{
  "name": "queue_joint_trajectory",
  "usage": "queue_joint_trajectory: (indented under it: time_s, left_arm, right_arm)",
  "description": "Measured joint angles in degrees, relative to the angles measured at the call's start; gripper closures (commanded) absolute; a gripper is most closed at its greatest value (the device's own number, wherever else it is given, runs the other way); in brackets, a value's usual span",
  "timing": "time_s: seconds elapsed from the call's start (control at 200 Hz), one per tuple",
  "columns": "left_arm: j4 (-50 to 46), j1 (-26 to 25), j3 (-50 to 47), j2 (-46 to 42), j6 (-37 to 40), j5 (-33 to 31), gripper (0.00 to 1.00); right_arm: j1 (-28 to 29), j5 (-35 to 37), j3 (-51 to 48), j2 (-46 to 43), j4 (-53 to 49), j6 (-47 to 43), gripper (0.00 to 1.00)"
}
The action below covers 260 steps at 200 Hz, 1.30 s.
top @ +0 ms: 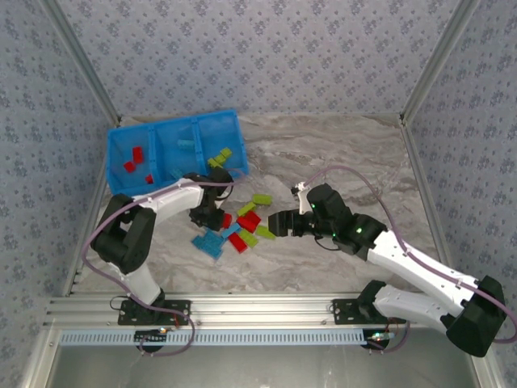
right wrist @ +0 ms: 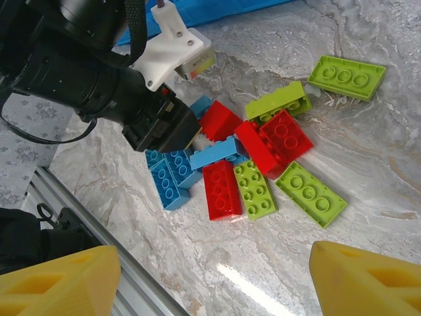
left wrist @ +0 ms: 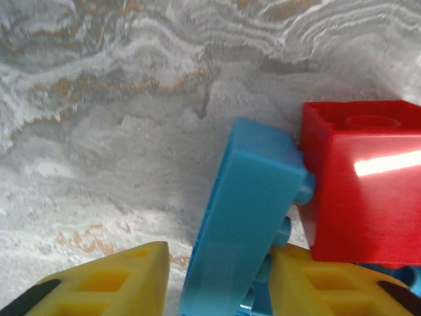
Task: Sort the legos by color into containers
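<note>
Left wrist cam: left pincer [left wrist: 220, 276] sits narrow around a light blue lego [left wrist: 250, 197] standing on edge, can't tell if it's clamped. Meanwhile right pincer [right wrist: 210, 263] hangs spread wide over the loose legos [right wrist: 223, 191] on the worktop [right wrist: 381, 131].

I could read no text, label, brand or number anywhere; the legos [right wrist: 222, 189] showed me plain studs.

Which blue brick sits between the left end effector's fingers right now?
The blue brick tipped up on its edge, studs facing a red brick. The other loose blue bricks lie flat, studs up, except one tipped on its side.
</note>
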Motion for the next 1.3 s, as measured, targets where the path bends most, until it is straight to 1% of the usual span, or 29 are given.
queue_joint_trajectory:
  time_s: [0.05,0.075,0.295,0.385,0.47,0.56,0.625,0.745,0.854,0.929,0.989,1.014,1.094,1.134,1.244,1.299]
  left_arm:
    - [1.1,0.1,0.0,0.1,-0.5,-0.1,0.78]
    - [1.6,0.1,-0.1,0.1,-0.5,-0.1,0.8]
    - [3.5,1.1,-0.1,-0.7,-3.8,-0.2,0.93]
    - [3.0,2.2,-0.1,-2.6,-5.2,-0.8,0.94]
    - [1.4,3.3,0.8,-6.7,-6.8,-3.4,0.92]
    - [0.7,4.4,4.3,-11.1,-8.1,-7.0,0.91]
    - [1.4,5.6,7.9,-12.8,-8.6,-9.1,0.91]
    - [5.2,10.4,14.0,-11.8,-8.6,-11.1,0.91]
    - [11.1,15.9,17.3,-6.8,-9.0,-11.5,0.91]
    - [13.4,18.9,20.1,-1.0,-9.4,-11.5,0.89]
    - [14.0,20.4,23.4,4.2,-9.5,-11.0,0.85]
    - [14.3,20.9,24.9,6.4,-9.5,-10.6,0.81]
    - [15.1,21.7,29.0,11.9,-9.0,-9.4,0.63]
    - [15.3,21.7,30.1,13.6,-8.6,-9.0,0.58]
    - [15.5,21.7,30.6,13.8,-8.8,-8.6,0.54]
    - [15.7,21.6,30.5,13.0,-8.9,-8.5,0.53]
  right_arm:
    - [0.0,0.0,0.0,0.0,0.0,0.0,0.22]
    - [0.0,-0.1,0.0,0.0,0.0,0.0,0.22]
    - [0.9,-1.4,0.0,2.0,0.2,0.0,0.22]
    - [1.5,-1.6,0.0,3.5,0.3,0.0,0.22]
    - [1.6,-1.6,0.0,3.8,0.3,0.0,0.22]
    - [1.6,-1.5,0.1,3.8,0.3,0.0,0.22]
    - [1.6,-1.5,0.2,3.8,0.3,0.0,0.22]
    - [1.6,-1.5,0.5,3.7,0.0,0.0,0.21]
    - [1.7,-1.5,0.6,2.4,-0.1,0.0,0.22]
    - [1.9,-1.5,0.6,0.5,-0.5,0.0,0.21]
    - [2.2,-1.3,0.6,-1.2,-0.6,0.0,0.21]
    - [2.3,-1.1,0.6,-2.0,-0.7,0.0,0.21]
    - [2.6,-0.3,0.5,-4.4,-1.2,0.5,0.21]
    - [2.6,0.1,0.3,-5.4,-1.4,0.8,0.21]
    - [2.6,1.1,-0.7,-6.9,-1.8,1.6,0.21]
    - [2.6,1.3,-1.2,-6.9,-1.9,1.8,0.21]
